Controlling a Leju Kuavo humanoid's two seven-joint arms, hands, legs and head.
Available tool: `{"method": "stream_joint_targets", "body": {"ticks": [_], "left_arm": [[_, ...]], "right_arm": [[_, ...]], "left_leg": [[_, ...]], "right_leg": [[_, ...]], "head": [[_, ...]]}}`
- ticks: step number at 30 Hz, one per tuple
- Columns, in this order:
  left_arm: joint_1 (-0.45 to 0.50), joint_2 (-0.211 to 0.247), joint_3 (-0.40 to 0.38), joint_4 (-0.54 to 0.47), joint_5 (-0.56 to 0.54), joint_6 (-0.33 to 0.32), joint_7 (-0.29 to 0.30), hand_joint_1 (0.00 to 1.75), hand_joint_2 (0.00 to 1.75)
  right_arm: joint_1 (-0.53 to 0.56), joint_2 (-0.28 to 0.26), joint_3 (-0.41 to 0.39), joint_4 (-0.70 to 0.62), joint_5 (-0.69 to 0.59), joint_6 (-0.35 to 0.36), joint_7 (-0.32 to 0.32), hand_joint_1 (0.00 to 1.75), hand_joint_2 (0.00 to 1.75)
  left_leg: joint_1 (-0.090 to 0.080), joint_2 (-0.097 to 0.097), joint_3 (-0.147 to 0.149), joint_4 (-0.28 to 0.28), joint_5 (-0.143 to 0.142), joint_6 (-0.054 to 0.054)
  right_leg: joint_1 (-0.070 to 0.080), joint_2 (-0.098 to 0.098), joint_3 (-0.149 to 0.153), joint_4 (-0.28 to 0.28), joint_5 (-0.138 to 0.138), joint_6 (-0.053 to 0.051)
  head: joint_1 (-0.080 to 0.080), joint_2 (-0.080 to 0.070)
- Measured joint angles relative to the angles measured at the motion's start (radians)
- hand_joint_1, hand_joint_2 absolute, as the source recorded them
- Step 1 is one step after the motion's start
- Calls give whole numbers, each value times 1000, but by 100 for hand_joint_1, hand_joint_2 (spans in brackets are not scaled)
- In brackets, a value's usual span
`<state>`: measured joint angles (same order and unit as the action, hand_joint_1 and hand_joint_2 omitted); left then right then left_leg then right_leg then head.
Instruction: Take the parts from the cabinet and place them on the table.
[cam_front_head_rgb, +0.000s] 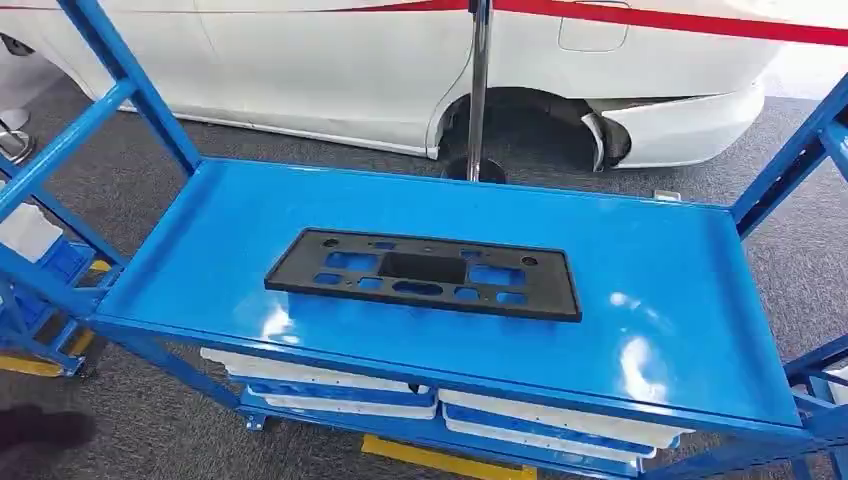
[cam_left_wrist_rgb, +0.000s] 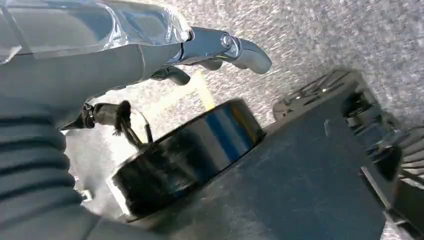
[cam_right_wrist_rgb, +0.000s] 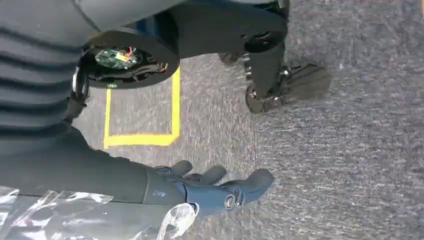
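- Black part, a flat plate with many cut-outs, is seen lying flat near the middle of the blue shelf of the cabinet; nothing is touching it.
- White trays are stacked on the lower shelf.
- Behind the cabinet, a white car and a metal pole are seen.
- Left hand is held over grey carpet, fingers loosely spread, nothing gripped.
- Right hand is held over the carpet near yellow floor tape, fingers extended apart, nothing held.
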<state>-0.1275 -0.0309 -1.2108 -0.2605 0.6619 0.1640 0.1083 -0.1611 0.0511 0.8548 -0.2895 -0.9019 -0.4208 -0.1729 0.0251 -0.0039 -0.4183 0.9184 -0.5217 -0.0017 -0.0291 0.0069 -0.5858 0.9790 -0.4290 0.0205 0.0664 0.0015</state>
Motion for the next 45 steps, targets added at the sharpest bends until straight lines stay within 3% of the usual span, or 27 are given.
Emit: {"method": "stream_joint_targets", "body": {"ticks": [1, 4, 6, 7, 9, 10, 11, 14, 15, 16, 19, 20, 21, 22, 24, 25, 26, 29, 31, 34, 35, 36, 38, 39, 40, 41, 45], "left_arm": [[1, 0, 0, 0, 0, 3, 0, 0, 0], [1, 5, 0, 3, 5, 19, 16, 0, 0], [7, 15, 0, 4, 18, 35, 17, 0, 0], [7, 22, 0, 5, 21, 38, 21, 0, 0], [7, 34, 0, 6, 21, 34, 40, 0, 0], [8, 43, 0, 8, 21, 32, 47, 0, 0], [8, 44, 0, 9, 26, 25, 54, 0, 0], [9, 45, 0, 9, 19, 7, 42, 0, 0], [9, 44, 0, 9, 10, 2, 37, 0, 0], [8, 40, -1, 9, 5, 2, 35, 0, 0], [9, 33, 3, 9, 65, 16, 19, 0, 0], [11, 32, 11, 9, 92, 19, 5, 0, 0], [13, 31, 23, 9, 110, 19, -6, 0, 0], [13, 28, 26, 9, 104, 17, -5, 0, 0], [13, 19, 26, 9, 82, 16, 4, 0, 0], [13, 14, 26, 9, 77, 12, 6, 0, 0], [11, 8, 26, 9, 72, 0, 10, 0, 0], [8, -8, 25, 9, 53, -17, 27, 0, 0], [9, -13, 24, 9, 49, -16, 45, 0, 0], [8, -18, 23, 9, 42, -13, 49, 0, 0], [8, -18, 22, 9, 39, -12, 49, 0, 0], [9, -18, 21, 9, 37, -12, 49, 0, 0], [9, -18, 21, 9, 32, -12, 51, 0, 0], [9, -18, 21, 9, 32, -12, 53, 0, 175], [7, -18, 20, 9, 32, -11, 54, 0, 175], [3, -18, 20, 9, 32, -11, 55, 0, 0], [6, -18, 15, 9, 16, -12, 51, 0, 0]], "right_arm": [[0, -1, -17, 0, -24, -12, -21, 0, 175], [-10, -5, -77, 0, -125, -69, -97, 0, 175], [-11, -19, -117, 0, -176, -109, -129, 0, 175], [-11, -27, -142, 0, -212, -128, -151, 0, 175], [-13, -49, -200, 0, -274, -147, -197, 0, 175], [-11, -56, -225, 0, -288, -149, -217, 0, 175], [-15, -68, -247, 0, -305, -155, -242, 0, 175], [-15, -99, -327, -8, -374, -179, -310, 0, 175], [-13, -109, -354, -11, -389, -187, -326, 0, 175], [-8, -119, -379, -11, -402, -190, -337, 0, 175], [10, -140, -447, -17, -450, -189, -355, 0, 175], [19, -147, -472, -19, -468, -186, -362, 0, 175], [31, -153, -496, -19, -487, -182, -371, 0, 175], [42, -157, -525, -19, -503, -178, -376, 0, 175], [52, -164, -565, -20, -521, -176, -390, 0, 175], [55, -166, -581, -22, -526, -177, -398, 0, 175], [55, -168, -599, -24, -535, -180, -410, 0, 175], [63, -169, -652, -38, -556, -182, -435, 0, 175], [71, -169, -687, -57, -576, -185, -443, 0, 175], [83, -169, -732, -97, -586, -208, -487, 0, 175], [95, -169, -749, -123, -582, -226, -506, 0, 175], [109, -169, -765, -149, -565, -242, -516, 0, 175], [131, -169, -807, -208, -532, -250, -523, 0, 175], [137, -169, -825, -232, -513, -250, -525, 0, 175], [145, -167, -844, -260, -486, -251, -526, 0, 175], [152, -166, -861, -287, -452, -251, -527, 0, 175], [166, -157, -925, -375, -401, -252, -495, 0, 175]], "left_leg": [[-2, 1, -21, 43, -20, -4], [-3, 1, -179, 307, -110, -15], [-6, 1, -227, 343, -83, -6], [-11, 0, -217, 291, -37, 2], [-26, 0, -155, 100, 88, 32], [-35, 0, -139, 45, 108, 47], [-36, 0, -133, 32, 105, 49], [-44, -2, -129, 21, 100, 55], [-30, -1, -112, 2, 108, 56], [-33, -3, -105, -4, 110, 56], [-34, -2, -102, -3, 106, 66], [-34, -2, -101, -2, 104, 69], [-34, -3, -96, -2, 102, 70], [-34, -6, -90, -1, 97, 70], [-34, -7, -74, -1, 88, 65], [-35, -6, -71, 0, 82, 60], [-45, -5, -75, 7, 75, 55], [-43, -3, -74, 5, 74, 50], [-41, -2, -84, 33, 50, 38], [-26, -2, -193, 270, -66, 13], [-22, -2, -230, 343, -87, 9], [-19, -2, -242, 359, -80, 7], [-17, -2, -190, 240, -6, 9], [-17, -2, -138, 132, 45, 13], [-18, -2, -90, 36, 81, 21], [-25, -2, -82, 9, 72, 24], [-31, -4, -85, 5, 82, 47]], "right_leg": [[1, -3, 3, -1, -2, -3], [4, -5, 5, -1, -7, -7], [8, -2, 11, -1, -12, -9], [9, -1, 17, -2, -16, -8], [12, 2, 35, -8, -21, -7], [10, 2, 38, -15, -22, -6], [17, 5, 39, -17, -22, -1], [9, 1, 44, -28, -21, 18], [11, 0, 44, -24, -29, 25], [11, -1, 40, -1, -45, 28], [12, -1, -75, 231, -157, 31], [12, -1, -105, 286, -167, 33], [12, -1, -112, 293, -152, 33], [12, -1, -93, 245, -112, 33], [12, -1, -9, 64, -11, 30], [12, -2, 23, -13, 10, 26], [18, -2, 37, -36, -1, 23], [19, 0, 33, -31, -3, 11], [8, -3, 37, -36, 0, 3], [7, -5, 36, -36, -1, -4], [6, -6, 36, -36, -2, -3], [6, -7, 37, -36, -2, -3], [5, -7, 41, -36, -3, -2], [5, -5, 44, -36, -3, 0], [5, -4, 46, -36, -4, 1], [11, -3, 46, -34, -5, 8], [6, -4, 50, -41, -2, 37]], "head": [[-5, 0], [-6, 0], [-5, 0], [-4, 0], [-3, 0], [-3, 0], [-6, 0], [-8, 0], [-7, 0], [-7, 0], [-6, 0], [-5, 0], [-5, 0], [-5, 0], [-5, 0], [-5, 0], [-5, 0], [-13, 0], [-15, 0], [-32, 0], [-33, 0], [-35, 0], [-37, 0], [-39, 0], [-42, 0], [-42, 0], [-42, 0]]}}
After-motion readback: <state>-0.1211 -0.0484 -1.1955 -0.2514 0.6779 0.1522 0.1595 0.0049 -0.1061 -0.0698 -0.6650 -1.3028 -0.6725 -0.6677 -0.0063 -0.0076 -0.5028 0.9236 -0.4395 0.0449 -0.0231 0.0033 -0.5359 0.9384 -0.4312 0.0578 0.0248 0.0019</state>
